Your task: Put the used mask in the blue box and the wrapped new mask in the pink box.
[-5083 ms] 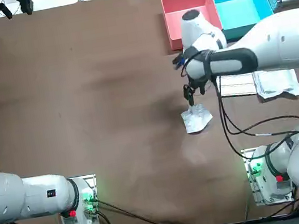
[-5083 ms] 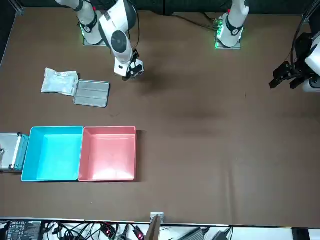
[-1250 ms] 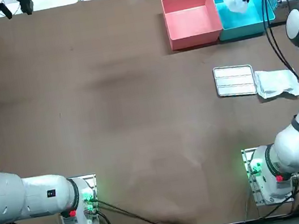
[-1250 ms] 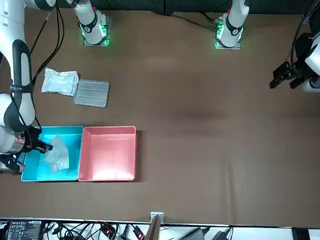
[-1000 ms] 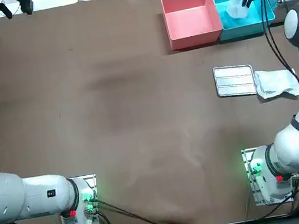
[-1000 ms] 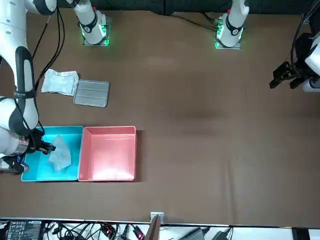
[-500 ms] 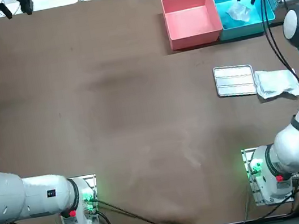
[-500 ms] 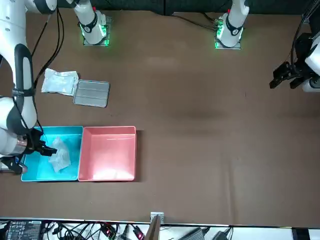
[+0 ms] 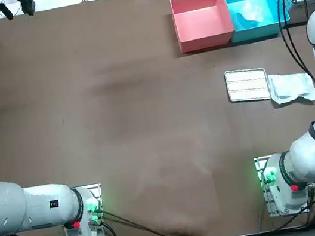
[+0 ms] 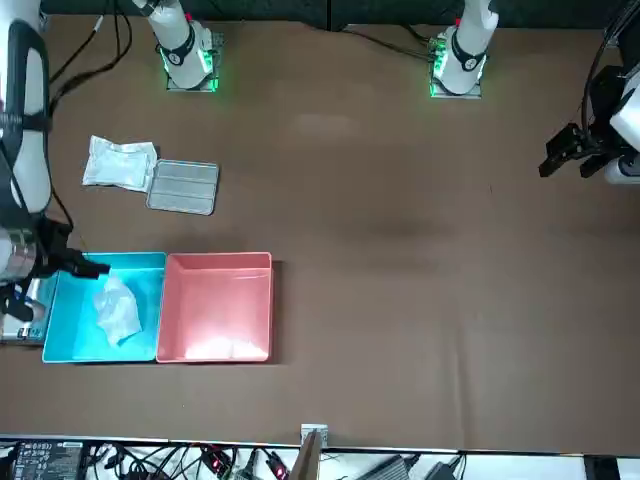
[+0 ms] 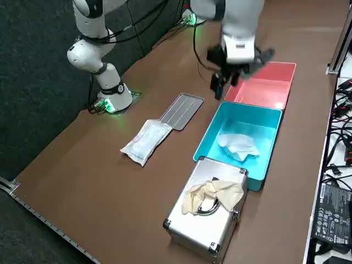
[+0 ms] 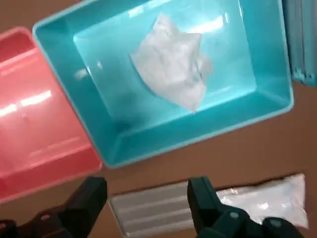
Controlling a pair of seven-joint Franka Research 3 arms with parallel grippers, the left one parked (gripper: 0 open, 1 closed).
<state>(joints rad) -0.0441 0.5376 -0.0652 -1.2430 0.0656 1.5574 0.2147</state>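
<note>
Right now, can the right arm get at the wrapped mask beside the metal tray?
Probably yes. The right gripper hangs open and empty by the blue box; the wrapped mask lies flat on bare table beside the metal tray, with nothing on top of it. A descent from above looks clear.
</note>
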